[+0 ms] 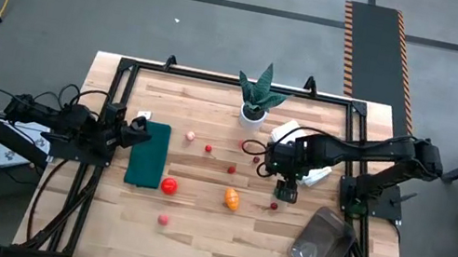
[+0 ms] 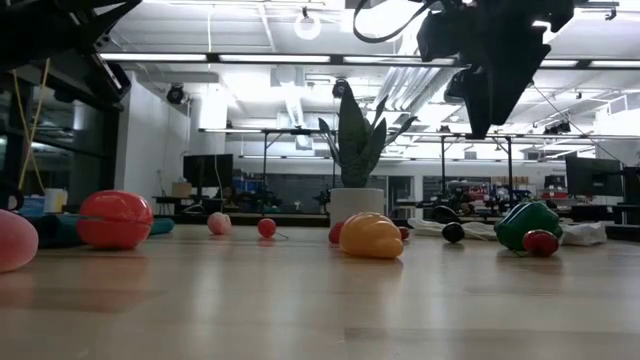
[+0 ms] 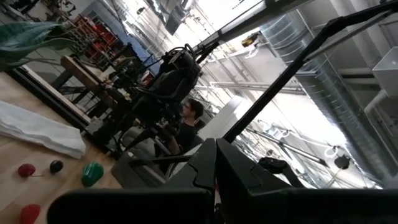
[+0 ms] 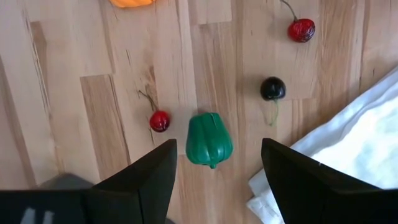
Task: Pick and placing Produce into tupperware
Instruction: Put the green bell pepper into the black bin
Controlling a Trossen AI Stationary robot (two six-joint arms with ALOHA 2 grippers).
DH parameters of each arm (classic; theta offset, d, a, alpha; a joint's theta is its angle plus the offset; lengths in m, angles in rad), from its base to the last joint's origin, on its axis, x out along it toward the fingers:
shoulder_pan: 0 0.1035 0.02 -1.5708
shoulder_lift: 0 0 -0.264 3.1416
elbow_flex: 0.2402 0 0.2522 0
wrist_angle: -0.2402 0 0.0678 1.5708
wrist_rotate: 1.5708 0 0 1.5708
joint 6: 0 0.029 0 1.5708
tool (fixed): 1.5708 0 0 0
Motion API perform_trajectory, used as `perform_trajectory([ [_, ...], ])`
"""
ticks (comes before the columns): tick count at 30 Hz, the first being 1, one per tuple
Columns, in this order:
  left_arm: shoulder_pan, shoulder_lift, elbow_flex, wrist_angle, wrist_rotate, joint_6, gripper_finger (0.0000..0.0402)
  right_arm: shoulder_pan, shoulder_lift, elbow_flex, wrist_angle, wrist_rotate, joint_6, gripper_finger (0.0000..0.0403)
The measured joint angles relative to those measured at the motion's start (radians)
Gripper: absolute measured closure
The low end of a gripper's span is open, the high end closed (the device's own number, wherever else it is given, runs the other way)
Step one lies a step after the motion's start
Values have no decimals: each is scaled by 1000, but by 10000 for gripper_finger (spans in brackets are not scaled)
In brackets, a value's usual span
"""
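My right gripper (image 1: 283,184) hangs open above the table, right of centre; in its wrist view the fingers (image 4: 219,163) stand either side of a green toy pepper (image 4: 209,140) lying on the wood below, apart from it. The low view shows that gripper (image 2: 488,75) well above the pepper (image 2: 524,224). Other produce is scattered about: a red tomato (image 1: 169,186), an orange piece (image 1: 232,199), a pink ball (image 1: 164,219), and small cherries (image 4: 160,121) (image 4: 272,89). The clear tupperware (image 1: 322,242) sits near the right front corner. My left gripper (image 1: 138,130) waits shut at the left edge.
A dark green mat (image 1: 149,154) lies by my left gripper. A potted spiky plant (image 1: 258,98) stands at the far edge, and a white cloth (image 1: 310,160) (image 4: 348,149) lies under my right arm, close beside the pepper. A person sits beyond the table (image 3: 189,121).
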Motion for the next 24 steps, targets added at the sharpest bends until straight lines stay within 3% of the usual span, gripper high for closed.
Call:
perform_trajectory([
  [24, 0, 0, 0, -5, 5, 0, 401, 13, 127, -1, 5, 3, -48, 178],
])
